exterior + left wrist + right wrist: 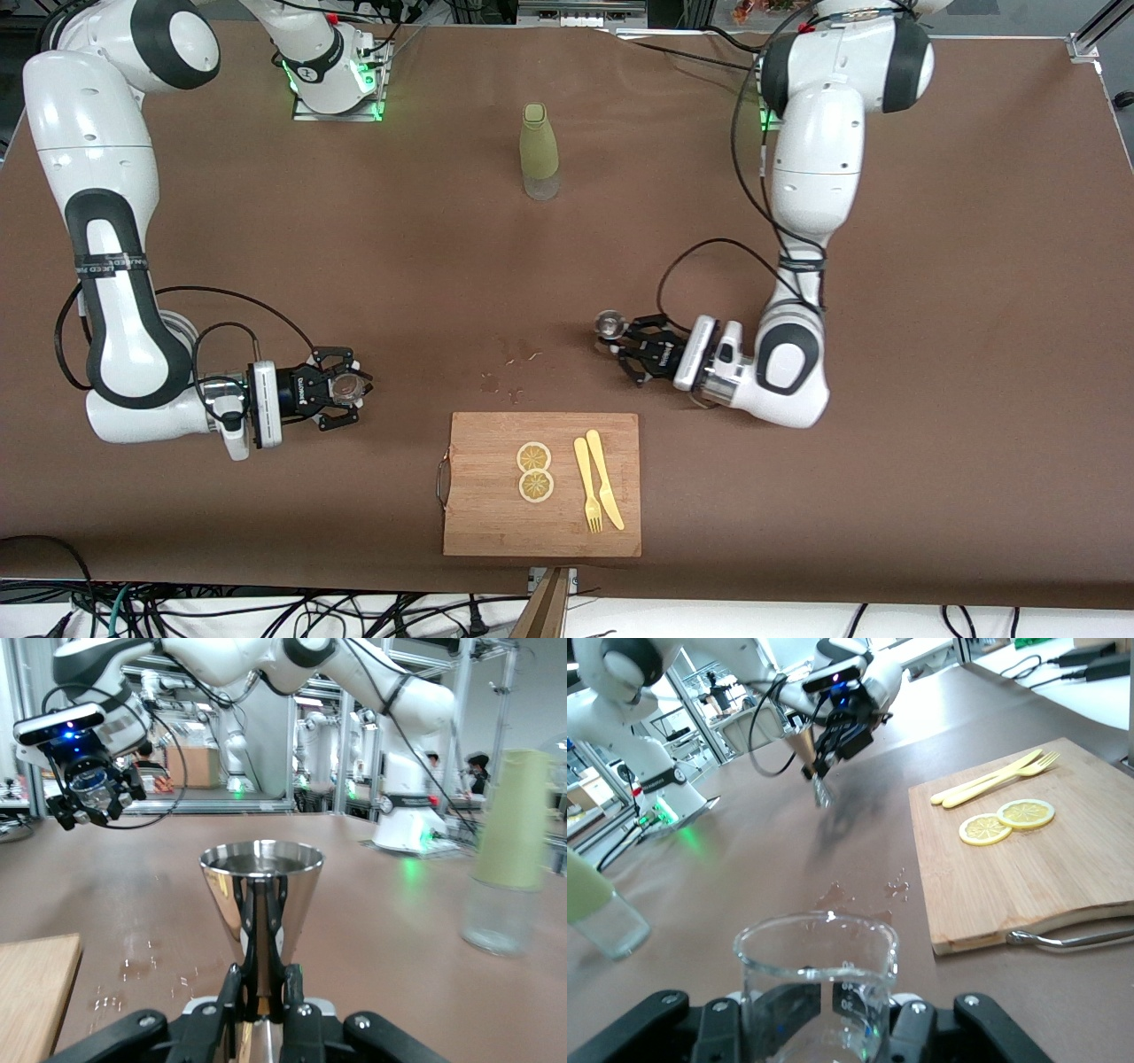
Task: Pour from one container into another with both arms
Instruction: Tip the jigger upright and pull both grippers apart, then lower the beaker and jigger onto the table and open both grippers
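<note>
We hold both vessels upright and apart so nothing spills: our left gripper (pixel 620 341) clamps a steel cup (pixel 260 904) above the table (pixel 930 310), our right gripper (pixel 350 387) clamps a glass beaker (pixel 816 988), with droplets (pixel 505 372) between them, near the cutting board (pixel 487 514).

A brown table (pixel 974 266) fills the room's middle; metal frames (pixel 461 718) and more robot stations (pixel 226 744) surround it.

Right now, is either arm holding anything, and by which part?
Left tool grips a metal cup at its narrow waist; right tool grips a glass beaker by its sides.
</note>
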{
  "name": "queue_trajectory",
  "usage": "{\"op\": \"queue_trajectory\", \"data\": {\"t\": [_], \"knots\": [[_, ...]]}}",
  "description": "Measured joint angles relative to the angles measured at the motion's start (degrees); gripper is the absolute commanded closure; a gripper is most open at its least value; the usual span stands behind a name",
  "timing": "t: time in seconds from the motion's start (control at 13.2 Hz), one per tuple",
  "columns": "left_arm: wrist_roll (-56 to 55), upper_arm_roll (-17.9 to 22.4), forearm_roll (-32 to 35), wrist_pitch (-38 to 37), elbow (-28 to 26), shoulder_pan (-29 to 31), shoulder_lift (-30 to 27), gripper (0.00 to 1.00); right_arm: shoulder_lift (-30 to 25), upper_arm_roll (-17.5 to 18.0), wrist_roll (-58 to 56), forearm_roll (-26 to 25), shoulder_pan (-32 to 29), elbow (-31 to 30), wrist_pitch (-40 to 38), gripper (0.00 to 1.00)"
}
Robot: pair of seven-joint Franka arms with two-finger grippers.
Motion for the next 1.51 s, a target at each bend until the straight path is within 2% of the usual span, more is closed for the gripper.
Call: {"op": "queue_trajectory", "data": {"t": [0.15,0.3,0.53,0.76,0.91,1.13,1.51], "knots": [[1.70,-1.78,9.74,-2.73,-1.32,6.15,-3.38,1.00,0.48,-1.07,-4.44,0.31,0.11,-0.57,0.07,0.95],[4.16,-5.90,20.15,-3.95,-2.20,13.30,-6.55,1.00,0.52,-2.95,-9.09,0.35,-0.10,-1.59,0.10,0.95],[11.49,-9.33,27.71,-6.53,-5.37,20.91,-8.46,1.00,0.62,-6.10,-15.68,0.94,-0.95,-3.59,0.07,0.95],[16.72,-9.88,35.07,-9.16,-7.21,25.68,-8.46,1.00,1.28,-7.72,-21.04,4.99,-1.25,-6.04,0.06,0.95],[17.33,-9.98,40.31,-10.48,-7.29,29.10,-8.48,1.00,1.56,-7.75,-22.46,5.82,-1.22,-6.52,0.06,0.95],[19.09,-10.16,43.32,-11.53,-7.48,33.22,-8.28,1.00,1.71,-8.81,-24.17,5.85,-1.21,-6.62,-0.38,0.94],[21.83,-10.59,43.33,-11.76,-7.84,34.63,-5.98,1.00,2.22,-10.02,-27.29,5.91,-1.25,-7.69,-1.01,0.91]]}}
